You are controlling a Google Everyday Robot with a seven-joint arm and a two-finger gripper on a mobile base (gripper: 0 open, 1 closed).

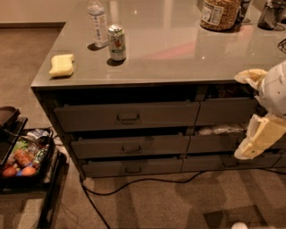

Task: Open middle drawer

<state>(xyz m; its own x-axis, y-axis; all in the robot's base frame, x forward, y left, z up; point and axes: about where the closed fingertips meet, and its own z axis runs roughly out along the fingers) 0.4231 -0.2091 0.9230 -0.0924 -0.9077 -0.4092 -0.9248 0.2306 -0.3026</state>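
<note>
The middle drawer (129,146) is the wide grey-brown one of mid-height front in the left column under the counter, between a taller drawer (127,116) above and a slimmer one (132,167) below. Its small metal pull (131,148) sits at the centre. The front stands slightly out, with a dark gap above it. My gripper (258,137) is at the right edge of the view, cream-coloured, in front of the right-hand drawers, well to the right of the pull and not touching the middle drawer.
On the countertop (178,49) stand a water bottle (97,22), a soda can (117,42), a yellow sponge (61,65) and a jar (220,13). A black cable (134,183) runs over the floor. A cart with a snack tray (22,161) stands at the left.
</note>
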